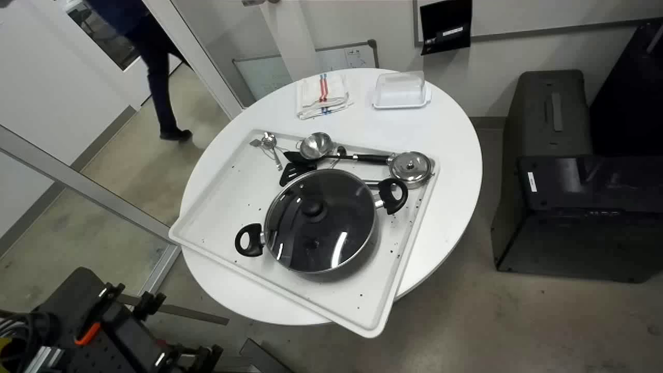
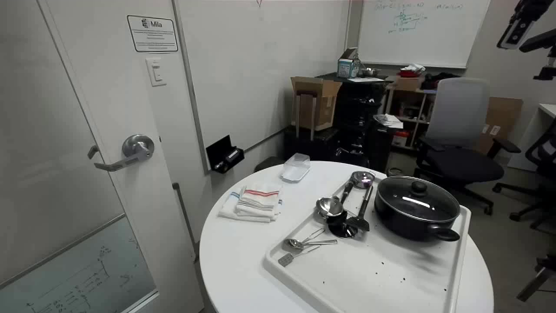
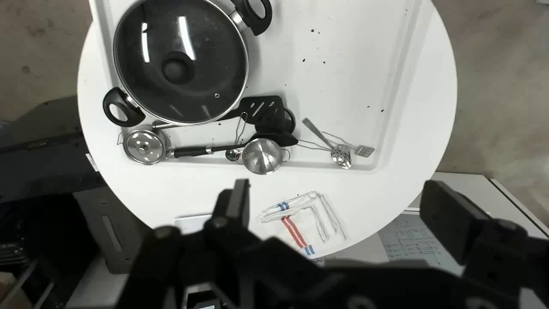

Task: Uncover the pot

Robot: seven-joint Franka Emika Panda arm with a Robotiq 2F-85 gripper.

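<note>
The wide black pot point(image 2: 402, 224) sits on a white tray point(image 1: 274, 295) on a round table. A glass lid point(image 1: 331, 233) with a black knob point(image 1: 312, 208) lies on the pot and covers it; the lid shows in the other views too point(image 2: 410, 204) point(image 3: 201, 81). The pot's loop handles show in the wrist view, one at the upper right point(image 3: 259, 19) and one at the left point(image 3: 122, 107). My gripper point(image 3: 336, 191) is open with nothing between its fingers, high above the table and apart from the pot. It also shows at the top right of an exterior view point(image 2: 524, 58).
Close beside the pot lie a black slotted spatula point(image 3: 261, 109), a small metal strainer point(image 3: 262, 156) and a small lidded metal pot point(image 3: 144, 147). Small metal utensils point(image 2: 299, 245) lie farther along the tray. A folded towel point(image 1: 323, 96) and clear plastic box point(image 1: 401, 90) stand beyond.
</note>
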